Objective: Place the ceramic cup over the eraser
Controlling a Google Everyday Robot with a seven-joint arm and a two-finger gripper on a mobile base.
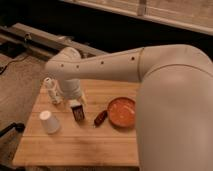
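Note:
The ceramic cup [49, 122] is small and white and stands mouth-down near the left front of the wooden table [85, 145]. The eraser [78, 111], a dark reddish-brown block with a white end, lies near the table's middle, to the right of the cup. My gripper [74, 99] hangs from the big white arm just above and behind the eraser, well to the right of the cup and apart from it. The gripper's lower end is partly lost against the eraser.
A knobbly white bottle [51, 90] stands at the back left, close to the left of the gripper. A reddish-brown stick [101, 118] lies right of the eraser. An orange bowl [121, 112] sits at the right. The arm covers the table's right edge.

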